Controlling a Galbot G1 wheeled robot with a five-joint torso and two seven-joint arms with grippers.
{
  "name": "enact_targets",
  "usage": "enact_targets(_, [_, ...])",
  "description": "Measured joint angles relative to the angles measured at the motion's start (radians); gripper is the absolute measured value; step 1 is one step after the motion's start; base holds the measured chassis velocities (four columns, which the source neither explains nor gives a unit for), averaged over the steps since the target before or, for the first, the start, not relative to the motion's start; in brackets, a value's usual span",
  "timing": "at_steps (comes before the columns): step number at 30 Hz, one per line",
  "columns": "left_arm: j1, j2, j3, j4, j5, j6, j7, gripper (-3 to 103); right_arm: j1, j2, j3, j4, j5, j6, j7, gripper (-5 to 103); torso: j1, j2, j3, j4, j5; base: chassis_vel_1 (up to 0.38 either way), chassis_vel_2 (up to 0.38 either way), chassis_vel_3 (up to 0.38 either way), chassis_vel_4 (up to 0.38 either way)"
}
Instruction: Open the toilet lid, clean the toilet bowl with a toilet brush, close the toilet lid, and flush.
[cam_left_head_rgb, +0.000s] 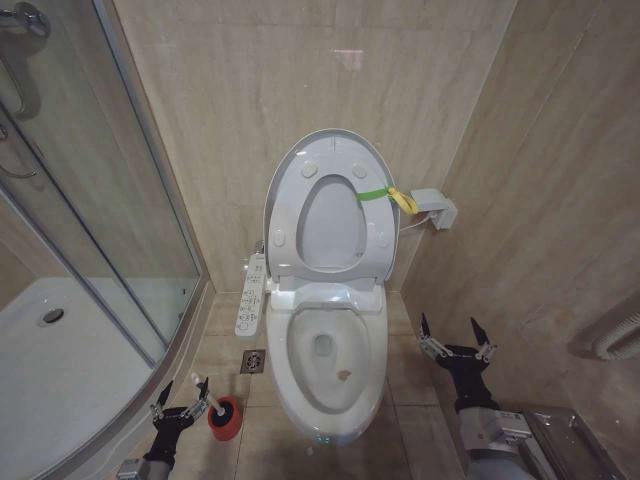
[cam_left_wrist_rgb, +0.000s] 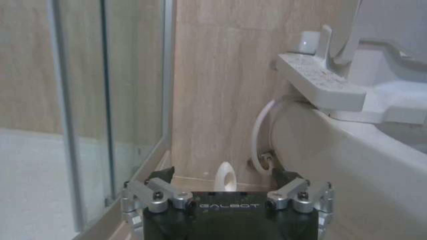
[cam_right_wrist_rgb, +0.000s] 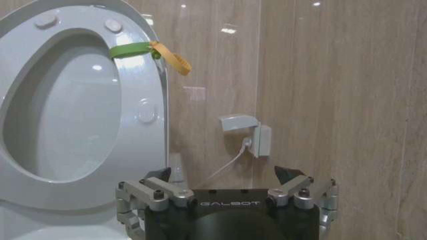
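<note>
The toilet lid (cam_left_head_rgb: 325, 160) stands upright against the back wall, with the seat raised against it and a green-and-yellow strap (cam_left_head_rgb: 388, 195) at its right edge. Below it the toilet bowl (cam_left_head_rgb: 330, 360) lies open, a small brownish mark on its inner surface. The toilet brush (cam_left_head_rgb: 197, 385) stands in its red holder (cam_left_head_rgb: 224, 418) on the floor tiles, left of the bowl near the shower's glass wall. The left gripper (cam_left_head_rgb: 180, 398) sits low at the brush — fingers spread on either side of the white handle, not closed on it. The right gripper (cam_left_head_rgb: 455, 333) hangs to the right of the bowl, fingers wide apart and holding nothing — in the right wrist view it faces the lid and a wall socket (cam_right_wrist_rgb: 248, 132).
</note>
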Motion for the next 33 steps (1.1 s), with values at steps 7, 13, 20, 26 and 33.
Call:
enact_targets(7, [-0.068,0.004,0.046,0.102,-0.015,-0.025,0.038,98,0.000,0.000,0.000,0.000,0.000,0.000,0.000,100,0.000,0.000,0.000,0.0000,-0.0001,0.000,0.000,0.000,0.000])
enact_targets(13, [-0.110,0.007,0.068,0.183,-0.015,-0.049,0.048,82,0.000,0.000,0.000,0.000,0.000,0.000,0.000,100,0.000,0.000,0.000,0.0003,-0.0001,0.000,0.000,0.000,0.000])
enact_targets(20, [-0.153,0.012,0.065,0.266,-0.015,-0.079,0.084,81,0.000,0.000,0.000,0.000,0.000,0.000,0.000,100,0.000,0.000,0.000,0.0000,0.0000,0.000,0.000,0.000,0.000])
enact_targets(26, [-0.172,0.013,0.061,0.298,-0.015,-0.091,0.102,81,0.000,0.000,0.000,0.000,0.000,0.000,0.000,100,0.000,0.000,0.000,0.0001,0.0000,0.000,0.000,0.000,0.000])
enact_targets(33, [-0.195,0.008,0.045,0.333,-0.009,-0.104,0.146,61,0.000,0.000,0.000,0.000,0.000,0.000,0.000,100,0.000,0.000,0.000,0.0001,0.0000,0.000,0.000,0.000,0.000])
